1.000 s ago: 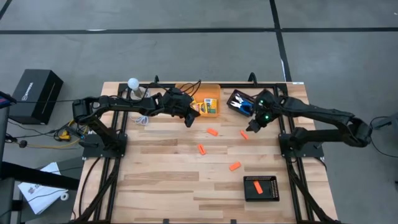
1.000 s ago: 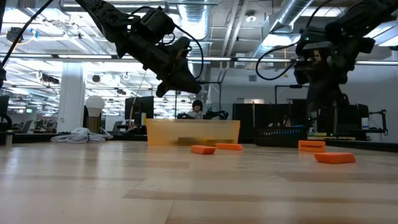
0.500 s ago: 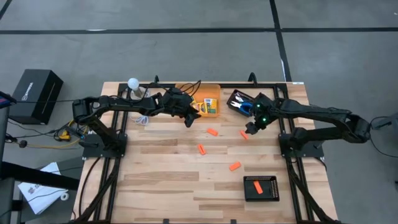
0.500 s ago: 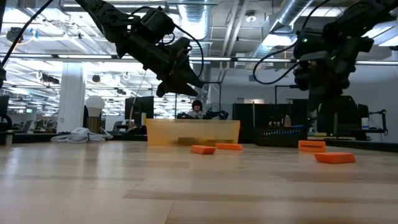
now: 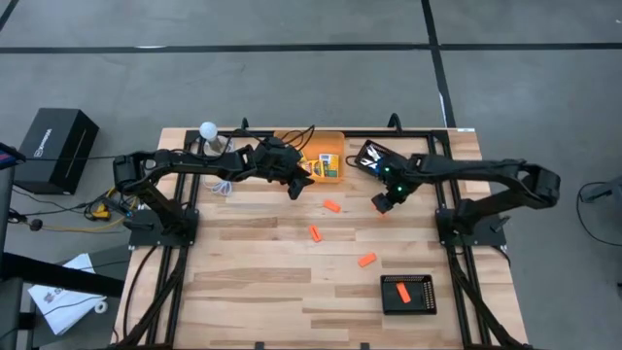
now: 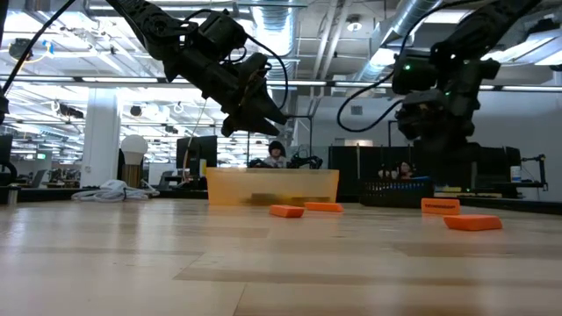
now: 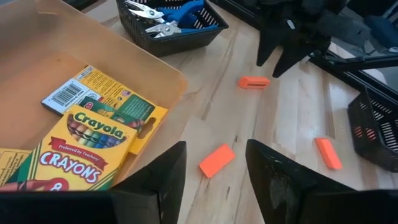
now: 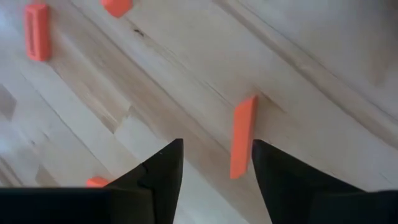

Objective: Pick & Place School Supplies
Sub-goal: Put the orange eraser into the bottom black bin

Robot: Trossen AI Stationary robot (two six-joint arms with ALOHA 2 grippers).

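Several small orange pieces lie on the wooden table: one near the bin, one, and one farther toward the near edge. My right gripper hangs open over another orange piece, which lies flat beside one finger, untouched. My left gripper is open in the air by the near edge of the orange bin. Yellow-and-green crayon boxes lie in the bin. Blue-handled scissors lie in a black basket.
A black ribbed tray near the table's front right holds one orange piece. A white bulb-shaped object and cables sit at the far left corner. Bare wood stretches across the table's near left half.
My right gripper has gone toward the table's left edge and down, tipping more steeply, and now hangs over the orange piece next to the scissors basket. The orange pieces and crayon boxes have stayed where they were.
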